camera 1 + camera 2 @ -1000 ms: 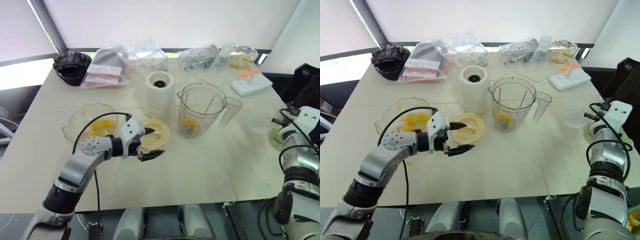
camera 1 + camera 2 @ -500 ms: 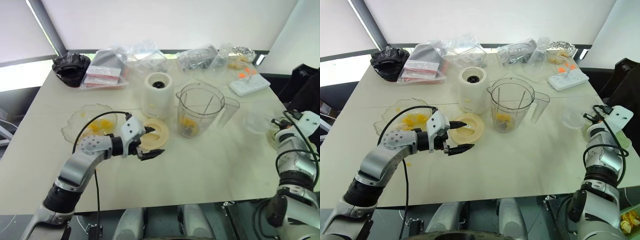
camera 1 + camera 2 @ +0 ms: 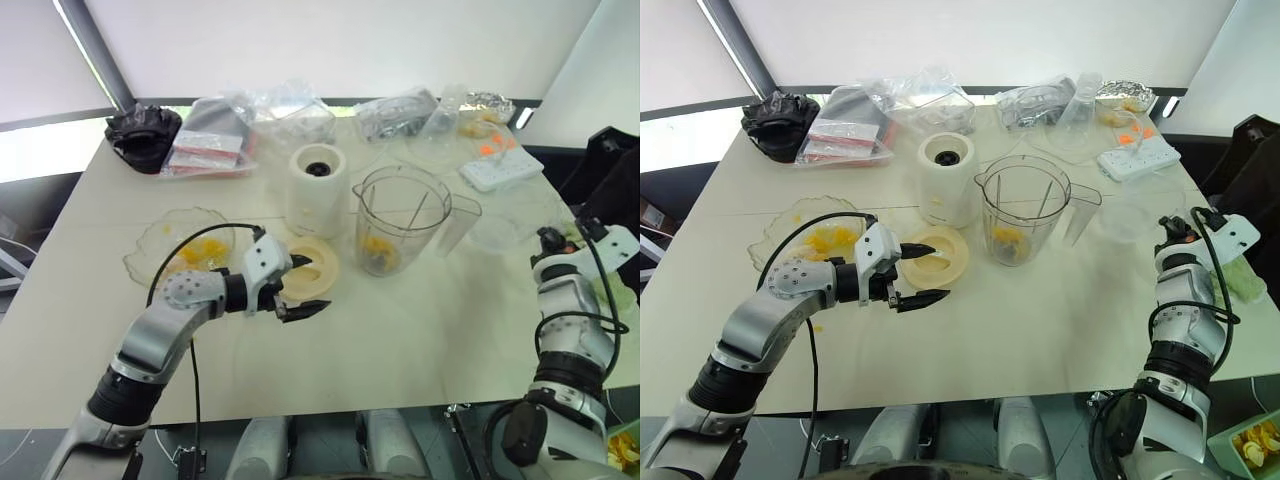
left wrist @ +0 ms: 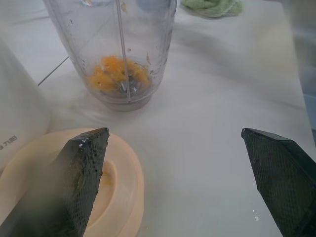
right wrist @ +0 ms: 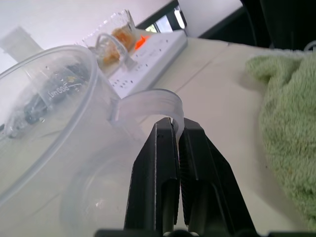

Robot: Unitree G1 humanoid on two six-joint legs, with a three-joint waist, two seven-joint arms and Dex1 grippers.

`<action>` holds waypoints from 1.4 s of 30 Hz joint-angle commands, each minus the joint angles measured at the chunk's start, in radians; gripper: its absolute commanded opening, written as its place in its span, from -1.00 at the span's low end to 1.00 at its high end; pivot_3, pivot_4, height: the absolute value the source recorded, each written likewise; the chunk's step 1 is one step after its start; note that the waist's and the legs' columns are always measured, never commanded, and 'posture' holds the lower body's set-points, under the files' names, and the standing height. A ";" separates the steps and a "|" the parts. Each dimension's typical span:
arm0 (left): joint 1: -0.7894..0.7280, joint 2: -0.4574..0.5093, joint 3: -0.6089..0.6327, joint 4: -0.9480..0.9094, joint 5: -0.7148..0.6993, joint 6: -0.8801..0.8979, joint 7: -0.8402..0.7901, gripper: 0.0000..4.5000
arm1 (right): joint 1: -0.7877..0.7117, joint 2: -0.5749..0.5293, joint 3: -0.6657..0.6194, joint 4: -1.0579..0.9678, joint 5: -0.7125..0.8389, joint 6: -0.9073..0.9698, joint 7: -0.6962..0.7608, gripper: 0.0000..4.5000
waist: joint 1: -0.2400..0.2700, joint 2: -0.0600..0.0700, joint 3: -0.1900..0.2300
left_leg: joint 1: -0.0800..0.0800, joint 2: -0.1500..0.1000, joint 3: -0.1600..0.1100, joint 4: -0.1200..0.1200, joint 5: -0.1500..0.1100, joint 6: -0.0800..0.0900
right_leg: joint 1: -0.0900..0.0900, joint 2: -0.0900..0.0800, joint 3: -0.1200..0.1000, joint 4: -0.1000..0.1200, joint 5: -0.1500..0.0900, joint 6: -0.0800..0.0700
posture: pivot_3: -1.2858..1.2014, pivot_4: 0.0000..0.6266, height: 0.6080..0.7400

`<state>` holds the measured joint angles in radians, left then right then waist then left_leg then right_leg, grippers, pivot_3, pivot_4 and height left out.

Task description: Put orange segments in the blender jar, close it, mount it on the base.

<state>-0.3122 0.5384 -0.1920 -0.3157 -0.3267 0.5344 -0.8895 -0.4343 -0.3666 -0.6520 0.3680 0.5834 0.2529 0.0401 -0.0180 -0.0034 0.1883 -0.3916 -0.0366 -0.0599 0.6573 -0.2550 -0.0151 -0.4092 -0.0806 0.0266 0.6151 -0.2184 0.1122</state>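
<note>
Orange segments are seen at the bottom of the blender jar in the left wrist view; the jar stands at three o'clock of the base; the left gripper is held level over the lid, fingers wide; the right gripper is pressed shut on the handle of a clear plastic cup, near a green cloth.

This looked like a staged test room rather than a lived-in kitchen. A plain cream desk stood against blank white walls and a window with a dark frame. Kitchen props were spread on it beside lab clutter: a white power strip, crumpled clear plastic bags, sealed packets, a black cloth bundle and a green towel.
</note>
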 commanded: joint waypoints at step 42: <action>-0.106 -0.135 0.156 0.103 -0.191 0.003 0.038 1.00 | -0.166 -0.535 0.350 -0.512 -0.275 0.208 0.335 -0.99 | 0.006 -0.001 0.002 | -0.002 -0.001 0.001 -0.008 0.000 0.000 | -0.005 -0.001 0.000 -0.003 -0.001 0.001 | 0.03 -0.52 1.00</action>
<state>-0.3984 0.4033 -0.0448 -0.2006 -0.5177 0.5617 -0.8482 -0.5735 -0.8750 -0.2809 -0.0846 0.3316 0.4986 0.3671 -0.0117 -0.0042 0.1904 -0.3933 -0.0375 -0.0591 0.6489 -0.2549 -0.0152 -0.4138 -0.0816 0.0266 0.6119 -0.2189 0.1132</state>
